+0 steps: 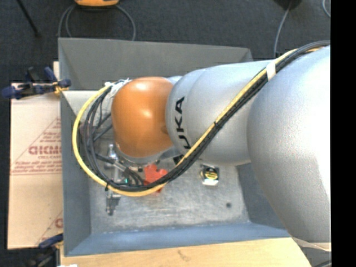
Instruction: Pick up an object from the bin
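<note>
The grey bin [156, 52] stands with its left wall bare. Just inside that wall a loop of yellow and black cables [78, 131] curves down from the wrist, round the left half of the floor and back up along the arm.

Within the loop the gripper [118, 178] hangs low over the left-middle of the floor, grey metal parts showing under the wrist, one narrow piece reaching down toward the near wall. Whether its jaws are apart or together cannot be told, since the wrist and cables cover them. Above it sits the rounded orange cover [142, 115].

Just right of the gripper lies a red thing [153, 174], near the middle of the floor, partly under the cables; its shape cannot be made out, nor whether the gripper touches it.

Further right, apart from it, a small yellow thing [209, 174] with a white edge lies by itself. A dark speck [228, 206] lies nearer the front wall.

The thick grey arm [267, 121] crosses the bin's right side.
</note>
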`<control>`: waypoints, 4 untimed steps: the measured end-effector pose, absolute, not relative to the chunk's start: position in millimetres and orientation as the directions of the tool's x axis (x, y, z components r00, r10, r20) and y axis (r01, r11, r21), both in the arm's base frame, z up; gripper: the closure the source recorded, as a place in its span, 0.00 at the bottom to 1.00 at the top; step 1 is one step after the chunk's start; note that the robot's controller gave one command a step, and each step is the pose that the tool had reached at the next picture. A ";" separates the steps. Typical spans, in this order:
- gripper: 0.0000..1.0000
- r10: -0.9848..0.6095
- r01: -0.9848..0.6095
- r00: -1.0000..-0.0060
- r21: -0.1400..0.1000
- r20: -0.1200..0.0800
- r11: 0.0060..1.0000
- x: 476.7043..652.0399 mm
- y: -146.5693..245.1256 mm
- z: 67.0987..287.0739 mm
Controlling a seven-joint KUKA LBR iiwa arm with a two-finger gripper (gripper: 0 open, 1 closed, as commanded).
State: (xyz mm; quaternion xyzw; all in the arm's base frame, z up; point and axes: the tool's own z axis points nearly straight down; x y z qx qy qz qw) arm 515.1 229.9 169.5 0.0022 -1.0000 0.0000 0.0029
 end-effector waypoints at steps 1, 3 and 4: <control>0.00 -0.062 -0.062 -0.998 -0.004 -0.003 0.998 568.8 125.7 133.5; 1.00 0.190 0.190 -0.982 0.010 -0.018 0.982 581.3 103.5 77.1; 1.00 0.189 0.189 -0.982 0.005 -0.010 0.982 577.0 100.8 215.9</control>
